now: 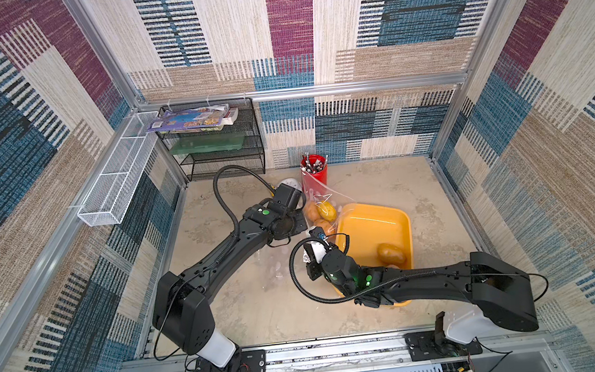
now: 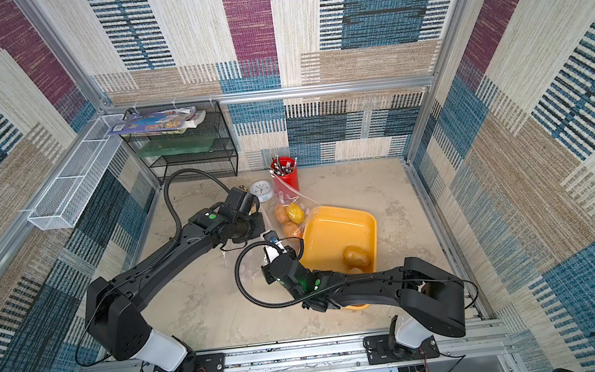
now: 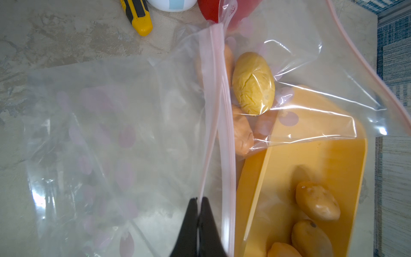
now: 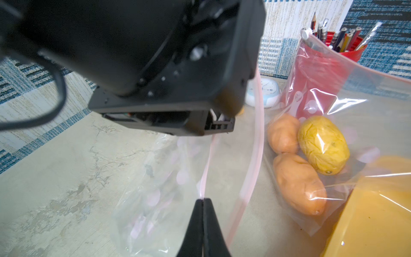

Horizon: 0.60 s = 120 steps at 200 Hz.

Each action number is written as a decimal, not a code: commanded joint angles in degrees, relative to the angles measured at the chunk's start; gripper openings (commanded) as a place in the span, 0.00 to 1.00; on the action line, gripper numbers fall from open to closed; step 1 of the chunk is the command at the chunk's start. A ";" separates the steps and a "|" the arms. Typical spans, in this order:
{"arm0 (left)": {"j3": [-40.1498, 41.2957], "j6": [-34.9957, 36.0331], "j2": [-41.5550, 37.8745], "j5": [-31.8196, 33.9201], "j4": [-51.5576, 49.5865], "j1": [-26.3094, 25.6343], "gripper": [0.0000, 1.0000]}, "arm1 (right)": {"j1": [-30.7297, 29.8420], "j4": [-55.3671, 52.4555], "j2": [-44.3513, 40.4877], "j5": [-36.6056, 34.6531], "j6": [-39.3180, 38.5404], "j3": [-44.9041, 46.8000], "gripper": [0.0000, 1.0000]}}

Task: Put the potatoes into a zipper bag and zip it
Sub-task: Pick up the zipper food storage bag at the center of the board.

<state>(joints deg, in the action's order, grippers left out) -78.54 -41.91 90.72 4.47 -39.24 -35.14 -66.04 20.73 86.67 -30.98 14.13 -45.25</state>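
Observation:
A clear zipper bag (image 3: 100, 133) with pink zip strips and pink dots lies open between the arms, and part of a second bag drapes over a yellow tub (image 1: 375, 220). Inside the second bag lie a yellow potato (image 4: 323, 144) and two tan-orange potatoes (image 4: 299, 182). In the tub lie more tan potatoes (image 3: 317, 203), one showing in both top views (image 1: 391, 254). My left gripper (image 3: 199, 199) is shut on one pink zip strip of the first bag's mouth. My right gripper (image 4: 202, 199) is shut on the same strip further along. The other strip arcs away, so the mouth gapes.
A red cup of pens (image 1: 314, 173) stands behind the second bag, which leans against it. A white clock (image 2: 262, 189) and a yellow utility knife (image 3: 139, 17) lie beside it. A black mesh shelf (image 1: 220, 145) and a white wire basket (image 1: 117, 175) sit at the back left.

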 commanded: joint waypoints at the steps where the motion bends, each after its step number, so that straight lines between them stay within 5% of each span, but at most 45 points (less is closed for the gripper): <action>1: -0.30 0.39 0.29 0.27 -0.57 0.01 0.00 | -0.05 1.51 -0.36 0.57 0.52 -0.33 0.18; 120: 1.46 0.92 -1.44 -1.39 1.63 -0.09 0.00 | 1.03 2.11 -4.59 3.25 1.98 1.59 0.28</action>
<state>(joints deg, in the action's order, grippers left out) -77.12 -41.74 89.14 4.05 -38.96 -35.18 -65.52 21.10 83.83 -28.95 15.07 -44.49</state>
